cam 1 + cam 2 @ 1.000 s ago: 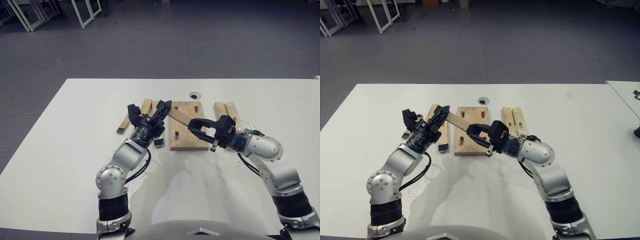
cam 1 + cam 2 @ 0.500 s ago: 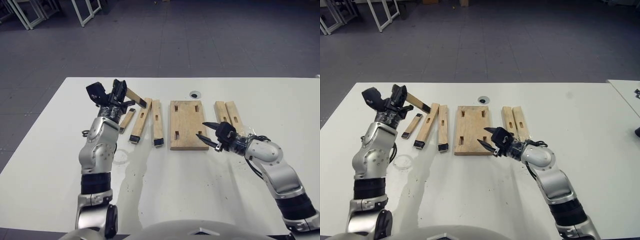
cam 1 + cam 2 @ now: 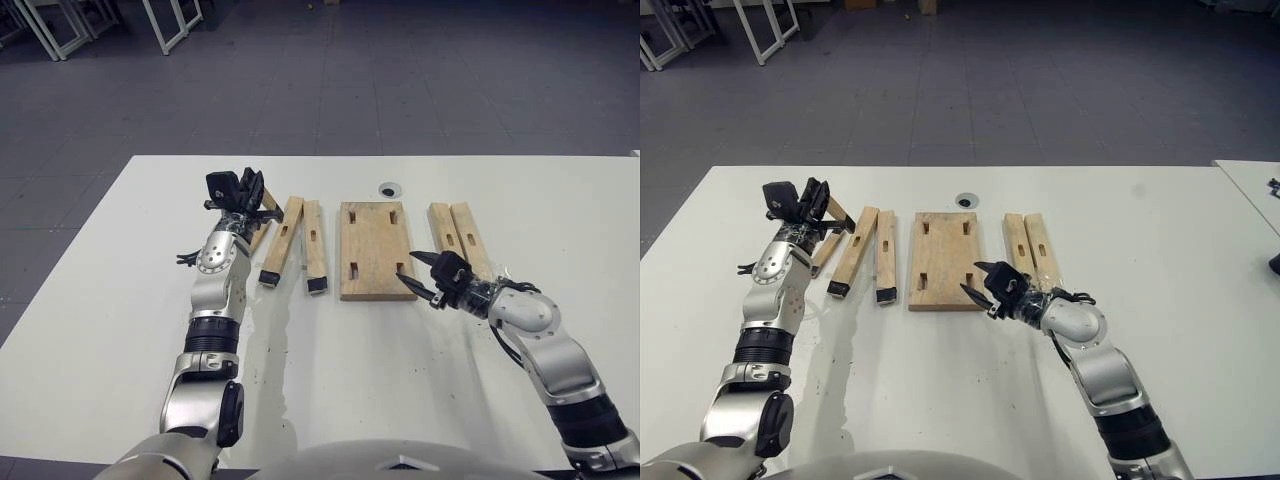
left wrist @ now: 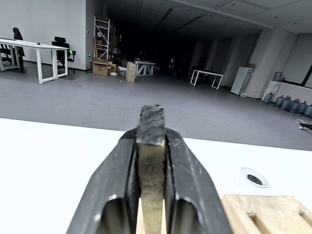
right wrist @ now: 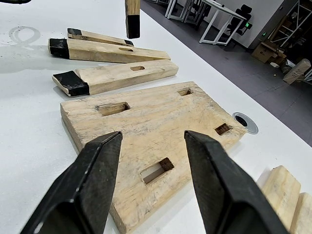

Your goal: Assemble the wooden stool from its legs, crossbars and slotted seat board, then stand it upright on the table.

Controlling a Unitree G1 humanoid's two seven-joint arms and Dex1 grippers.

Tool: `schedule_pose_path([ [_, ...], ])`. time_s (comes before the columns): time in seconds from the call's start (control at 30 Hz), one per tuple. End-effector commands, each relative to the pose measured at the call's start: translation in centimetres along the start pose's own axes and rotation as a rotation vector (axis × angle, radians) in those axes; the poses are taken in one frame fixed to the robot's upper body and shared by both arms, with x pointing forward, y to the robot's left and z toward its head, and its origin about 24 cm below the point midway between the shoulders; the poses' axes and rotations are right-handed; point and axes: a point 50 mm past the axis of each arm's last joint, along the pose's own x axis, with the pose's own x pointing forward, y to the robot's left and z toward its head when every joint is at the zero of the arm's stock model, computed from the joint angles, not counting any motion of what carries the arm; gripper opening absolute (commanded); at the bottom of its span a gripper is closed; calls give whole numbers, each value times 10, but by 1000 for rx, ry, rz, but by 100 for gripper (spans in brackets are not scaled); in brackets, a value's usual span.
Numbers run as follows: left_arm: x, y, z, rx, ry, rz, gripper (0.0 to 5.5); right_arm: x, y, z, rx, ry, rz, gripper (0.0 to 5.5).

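Here, rough slotted seat board (image 3: 375, 250), black-tipped wooden crossbar (image 4: 151, 117) in left claw (image 4: 151, 139)

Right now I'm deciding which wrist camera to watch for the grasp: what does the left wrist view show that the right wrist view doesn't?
Only the left wrist view: the left gripper shut on the black-tipped pale wooden stick. Only the right wrist view: the open right gripper, all four slots of the flat wooden seat board, and two black-tipped wooden legs lying beside it. Both: that stick, the board, the round cable hole, the white table.
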Motion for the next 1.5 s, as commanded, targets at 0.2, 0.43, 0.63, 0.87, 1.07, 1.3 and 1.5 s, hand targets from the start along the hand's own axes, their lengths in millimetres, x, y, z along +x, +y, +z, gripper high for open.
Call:
schedule_pose_path([
  [0.2,-9,1,-22,27,98,12,44,-1,-5,-1,-21,14,-13,234],
  [0.43,-27,13,-40,55,250,70,44,-3,-5,-3,-38,26,-21,234],
  [0.63,-18,6,-41,79,395,66,44,-1,-7,-4,-47,28,-29,234],
  [0.87,1,2,5,100,295,42,80,0,-5,-4,-52,27,-27,234],
  [1.07,28,-7,121,105,-96,21,91,2,-4,-4,-53,27,-34,234],
  [1.3,55,-10,83,43,40,10,91,4,-3,-4,-63,23,-31,234],
  [1.5,33,-2,-33,39,428,-2,91,4,-2,-6,-67,25,-28,234],
])
